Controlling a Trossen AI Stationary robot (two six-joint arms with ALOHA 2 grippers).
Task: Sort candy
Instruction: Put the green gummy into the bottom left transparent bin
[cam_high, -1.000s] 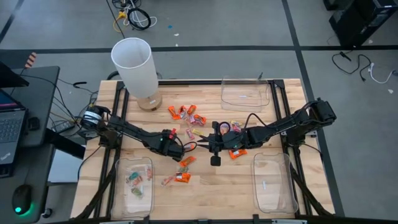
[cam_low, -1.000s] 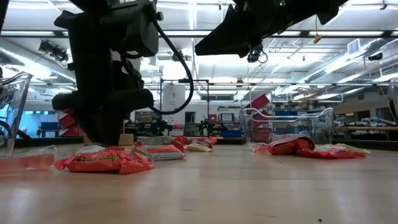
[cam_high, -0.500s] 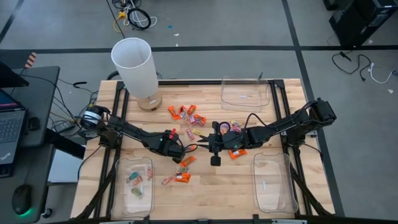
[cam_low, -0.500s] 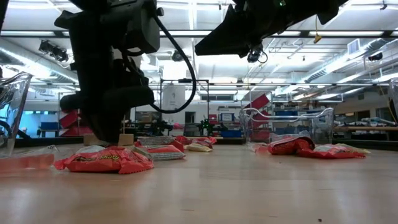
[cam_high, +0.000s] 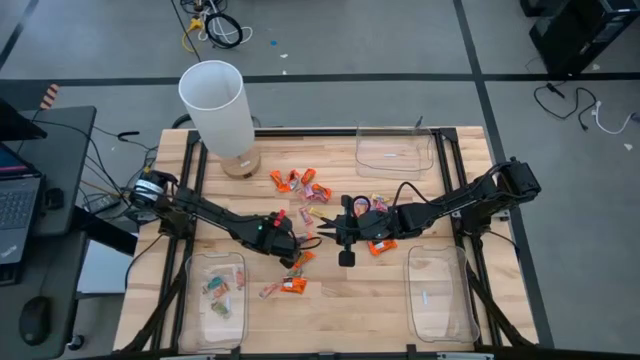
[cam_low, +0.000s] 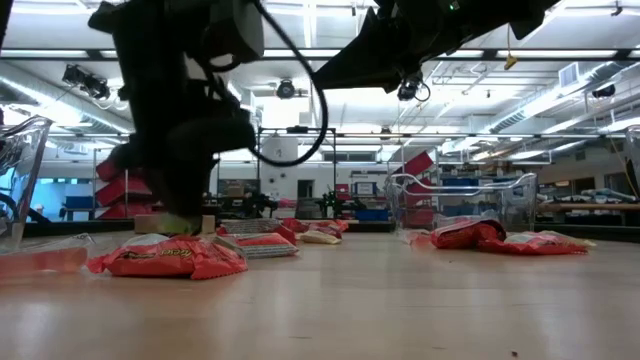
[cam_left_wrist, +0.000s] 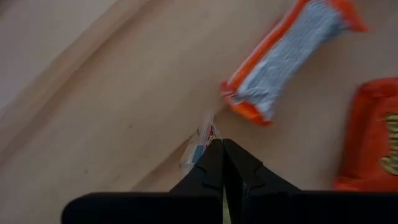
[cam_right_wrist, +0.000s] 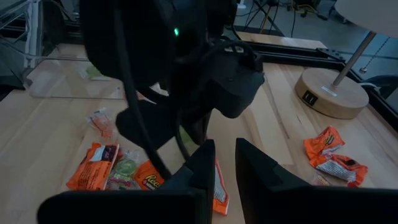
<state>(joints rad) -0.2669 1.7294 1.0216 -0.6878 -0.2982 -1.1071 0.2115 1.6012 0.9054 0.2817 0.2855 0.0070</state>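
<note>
I see the candy (cam_high: 300, 183) scattered flat across the middle of the frame in the high view: an orange-wrapped cluster just above centre, a few pink-and-yellow pieces (cam_high: 378, 205) right of centre, and more orange ones (cam_high: 292, 285) below centre. A few pale green-and-pink sweets (cam_high: 217, 288) lie at lower left. In the left wrist view, one orange wrapper (cam_left_wrist: 289, 53) lies silver side up, tilted diagonally.

Candy (cam_high: 293, 285) orange, some pink-green; lampshade (cam_high: 215, 105) white; table (cam_high: 340, 300) pale wood — arms black.
</note>
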